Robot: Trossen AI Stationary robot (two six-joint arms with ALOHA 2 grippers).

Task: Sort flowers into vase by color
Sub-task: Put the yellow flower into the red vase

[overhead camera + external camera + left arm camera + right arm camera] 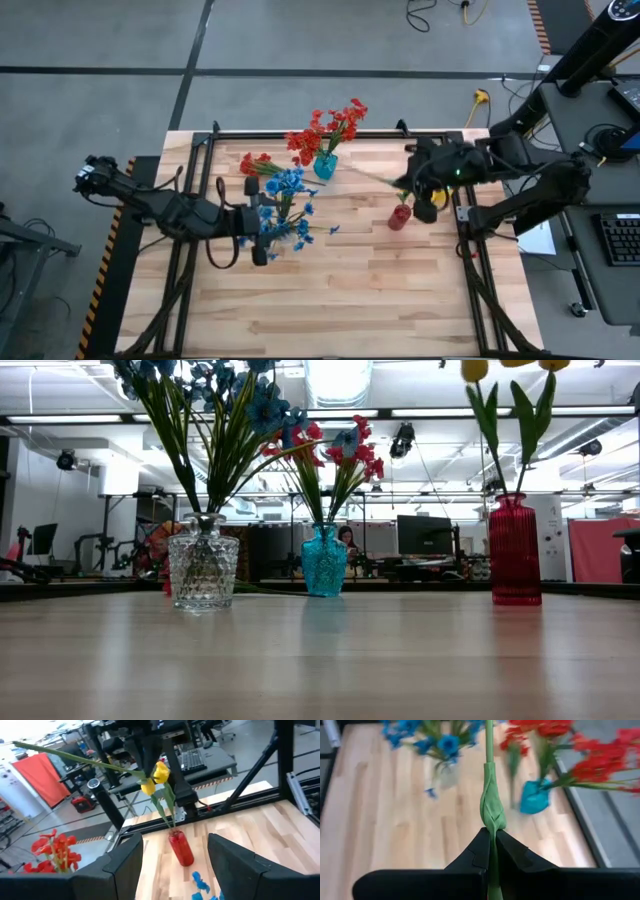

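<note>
My right gripper [418,188] hovers above the red vase [400,216] and is shut on a long green stalk [362,175]; no flower head shows on that stalk. The red vase [515,550] holds yellow flowers [160,771]. A teal vase [325,165] at the far edge holds red flowers [330,128]. A clear glass vase [204,568] holds blue flowers [285,185]. My left gripper [262,238] is open beside the clear vase, at its near-left side, and points toward the red vase [181,849]. My right gripper pinches the green stalk [492,837] between its two fingers [512,851], just behind a wrapped leaf [492,805]. The stalk runs along the fingers and sticks out past their tips toward the table's left, lifted clear and roughly level.
A red flower head [256,163] lies left of the blue flowers, near the far-left corner. Blue flower heads hang over the wood. A black frame rail [300,135] runs along the far edge. The wooden top [340,300] is bare along the near side.
</note>
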